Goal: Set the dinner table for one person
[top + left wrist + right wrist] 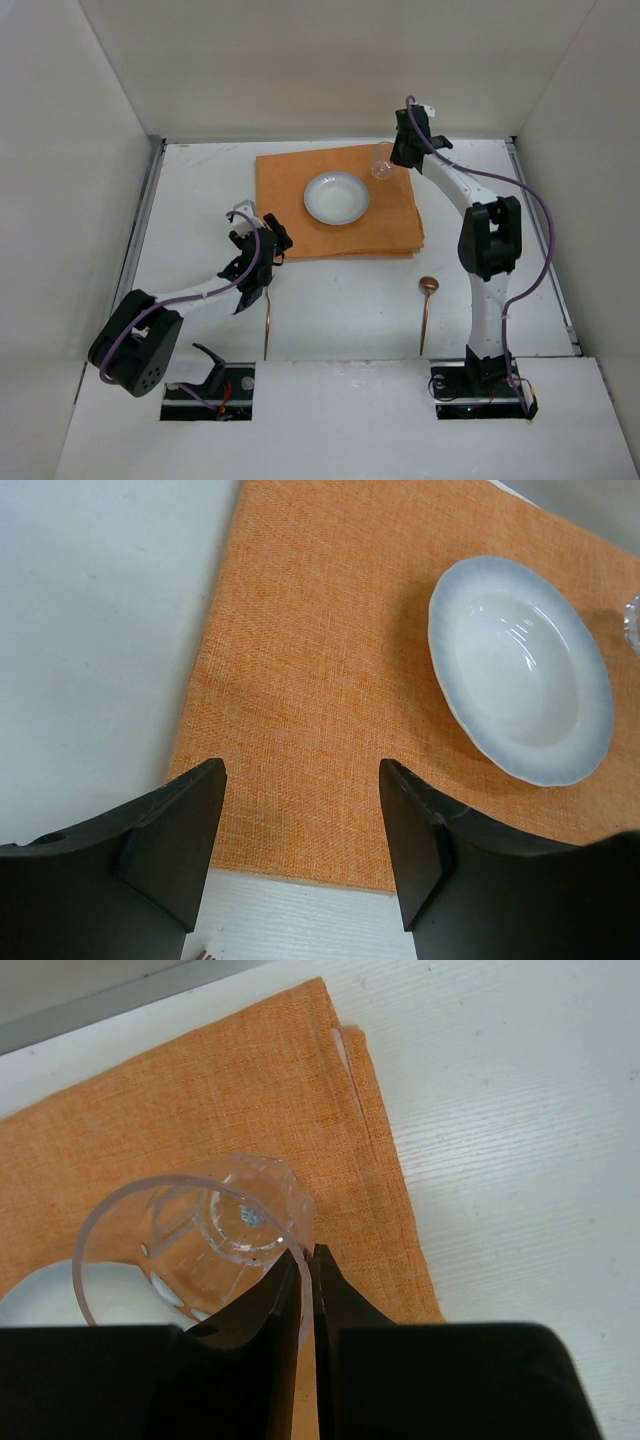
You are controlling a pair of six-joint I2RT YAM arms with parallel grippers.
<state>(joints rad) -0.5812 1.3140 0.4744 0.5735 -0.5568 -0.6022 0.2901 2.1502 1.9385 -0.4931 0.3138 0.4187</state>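
The right pincer (311,1260) is clamping the glass (215,1222) by its rim above the orange cloth (150,1110); the left pincer (300,790) is hanging spread apart.

We found the desk (200,190) bare on its far left, and again in the near strip between the slim utensil (267,328) and the spoon (426,310), a gap much wider than a gripper. The orange cloth (290,215) filled the far middle with the plate (336,197) at its centre. The cloth was free to the plate's left and near side. The glass (381,165) sat at the cloth's far right corner, its rim pinched by the right gripper (308,1255). That gripper's arm (480,240) blocked the right side. The left gripper (300,770), jaws apart and holding nothing, hung over the cloth's near left edge. White walls (80,150) closed the left, far and right sides.
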